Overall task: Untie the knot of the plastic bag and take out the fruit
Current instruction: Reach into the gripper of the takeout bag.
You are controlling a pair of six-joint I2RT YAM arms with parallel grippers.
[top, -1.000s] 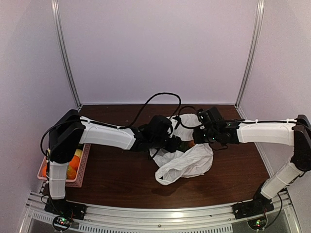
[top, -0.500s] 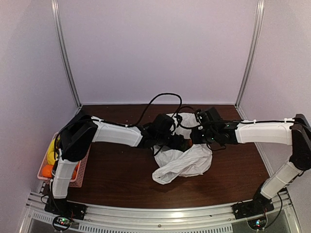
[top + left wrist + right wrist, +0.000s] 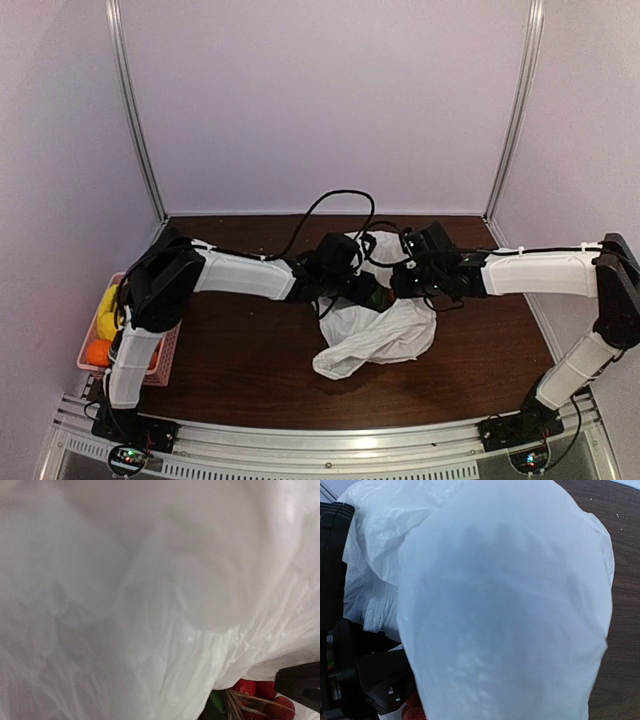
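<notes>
Both arms crowd the far end of the plastic bag [image 3: 380, 335], pink basket [image 3: 170, 345] well to its left. The left gripper [image 3: 372, 295] seems to be after the lychees [image 3: 247, 687] inside it while the right gripper [image 3: 398, 285] lifts the plastic; film hides both jaws, both partly open, so I can't tell their grip

We count one plastic bag [image 3: 380, 338], gathered at the fingers of two grippers: one left gripper [image 3: 377, 297] and one right gripper [image 3: 399, 288]. Close by the left fingers are at least three red lychees [image 3: 244, 686]. Well apart from all fingers, one pink basket [image 3: 168, 347] holds several yellow and orange fruits [image 3: 97, 351].
</notes>
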